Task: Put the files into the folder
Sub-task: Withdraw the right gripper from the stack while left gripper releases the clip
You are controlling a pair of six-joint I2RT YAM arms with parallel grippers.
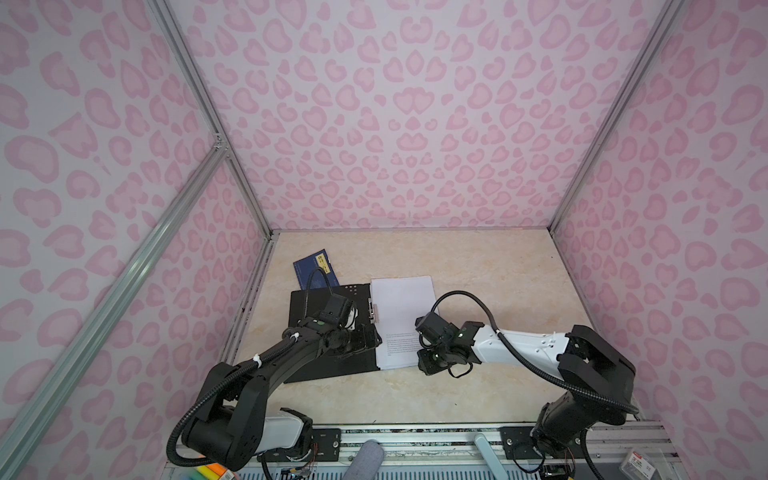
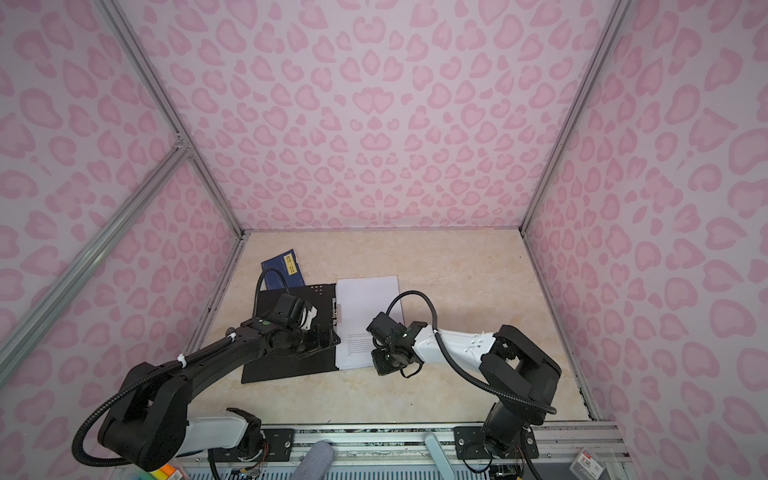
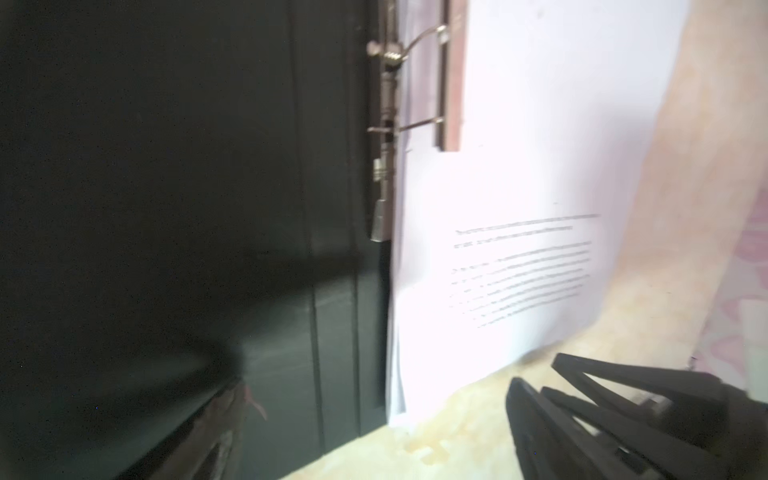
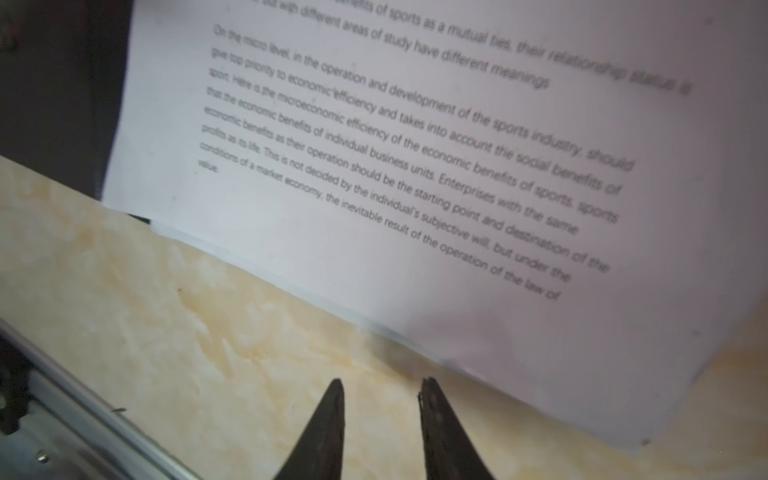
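- Your right hand (image 4: pixel 382 388): parted, empty, just short of the papers' (image 4: pixel 415 166) near edge.
- Your left hand (image 1: pixel 368 338): spread wide, empty, over the folder (image 1: pixel 349 368).
- The papers lie in the open folder, centre of both top views; closing it probably remains.

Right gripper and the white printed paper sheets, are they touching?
Apart. In the right wrist view the right gripper, jaws open, sits short of the white printed paper sheets; bare beige marbled table shows between its tips and the paper edge.
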